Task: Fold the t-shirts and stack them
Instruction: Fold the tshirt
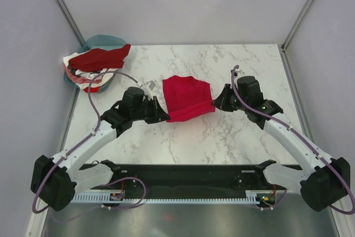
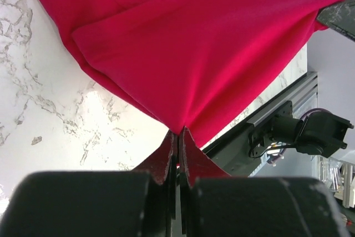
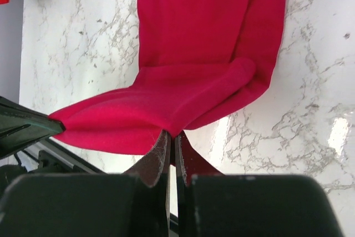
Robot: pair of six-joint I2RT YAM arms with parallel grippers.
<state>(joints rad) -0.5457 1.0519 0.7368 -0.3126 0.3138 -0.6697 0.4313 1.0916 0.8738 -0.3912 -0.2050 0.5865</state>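
A bright crimson t-shirt [image 1: 186,98] lies partly folded in the middle of the marble table. My left gripper [image 1: 164,117] is shut on its near left corner, seen up close in the left wrist view [image 2: 180,130], where the cloth [image 2: 188,48] stretches away taut. My right gripper [image 1: 215,104] is shut on its near right corner [image 3: 173,135], and the shirt [image 3: 199,43] shows there with its near edge lifted off the table. A pile of dark red, white and coral t-shirts [image 1: 94,64] lies at the far left.
The pile sits on a teal basin [image 1: 102,41] in the far left corner. Grey walls close in the table on the left, back and right. A black rail [image 1: 188,176] runs along the near edge between the arm bases.
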